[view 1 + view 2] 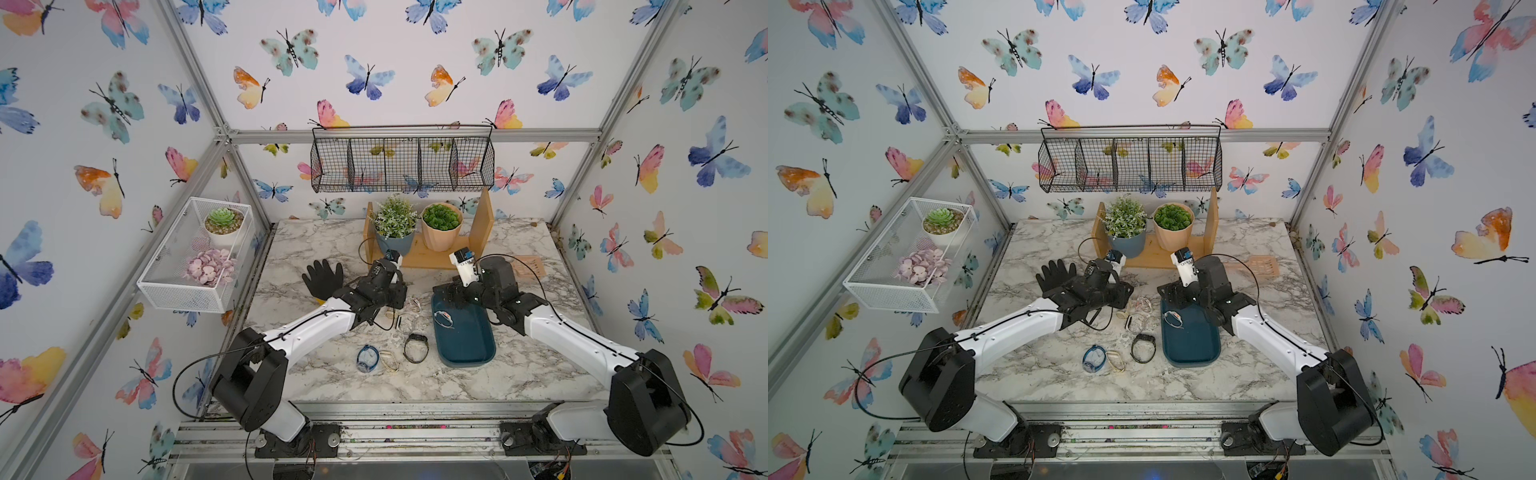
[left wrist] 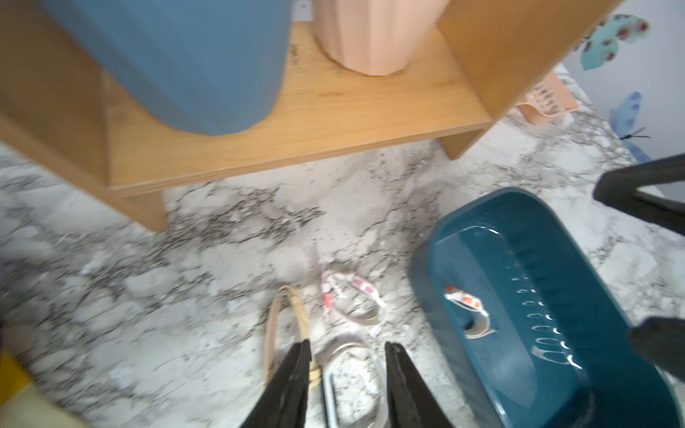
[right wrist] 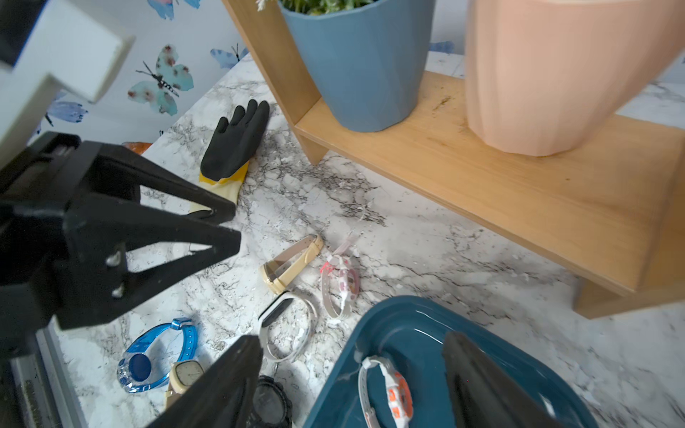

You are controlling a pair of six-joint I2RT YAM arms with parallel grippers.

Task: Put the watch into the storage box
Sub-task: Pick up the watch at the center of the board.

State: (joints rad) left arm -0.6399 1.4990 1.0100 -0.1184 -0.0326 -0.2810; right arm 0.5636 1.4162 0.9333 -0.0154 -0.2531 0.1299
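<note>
**One watch in the storage box, six loose on the desk, both claws empty**

White mesh basket point(image 1: 195, 266) on the left wall, holding a succulent and pink flowers; black glove point(image 1: 322, 277) with a yellow cuff lies flat on the marble desk point(image 1: 332, 382), far left.

Left claw point(image 2: 347, 344) is just right of the glove, over the loose watches; jaws narrow, small gap, nothing gripped. In the left wrist view the white-strap watch point(image 2: 328, 385) shows in that gap; touching or not, cannot tell.

Beige-strap watch point(image 3: 293, 263) lies just beside the white-strap one, on its glove side; pink-patterned watch point(image 3: 343, 281) lies near it, toward the box.

Front row on the desk: blue watch point(image 1: 368, 358); beige square-face watch point(image 1: 388, 360) just beside it; black watch point(image 1: 416, 348) next, close to the box wall.

Wooden shelf point(image 1: 428, 257) stands at the back of the desk, carrying a blue pot point(image 1: 395, 244) with a white-green plant and a peach pot point(image 1: 441, 235) with a green one; black wire basket point(image 1: 403, 166) hangs on the rear wall above.

Storage box point(image 1: 469, 349), dark teal, sits on the desk right of the loose watches; white-and-orange watch point(image 3: 393, 392) lies on its floor near the far end, strap curled.

Right claw point(image 3: 352, 339) hangs over that far end, jaws wide; its fingers stand either side of the watch in the right wrist view, not closed on it.

Peach scoop point(image 1: 1264, 266) lies behind the right arm, far right.
</note>
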